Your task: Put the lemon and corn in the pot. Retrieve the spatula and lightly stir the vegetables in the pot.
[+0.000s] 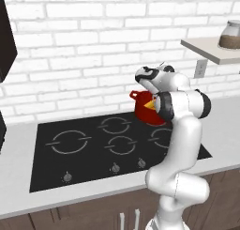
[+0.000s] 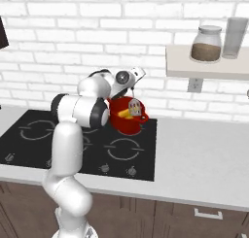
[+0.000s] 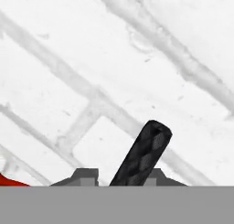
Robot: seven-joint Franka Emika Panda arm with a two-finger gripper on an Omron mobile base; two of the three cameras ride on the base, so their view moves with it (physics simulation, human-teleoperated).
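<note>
The gripper (image 2: 132, 89) is clamped on the spatula (image 2: 134, 107), black handle between the fingers in the hand view, slotted head hanging down into the pot (image 2: 127, 121). It is held steep, likely so the head can reach the food and stir without tipping the pot. The pot sits on the far right burner of the hob (image 1: 84, 154). Inside lie yellow pieces, the corn (image 2: 123, 114) among them; the lemon seems hidden

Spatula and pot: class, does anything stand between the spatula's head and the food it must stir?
Nothing visible does. The spatula has its silver head already inside the pot, at the yellow vegetables.
</note>
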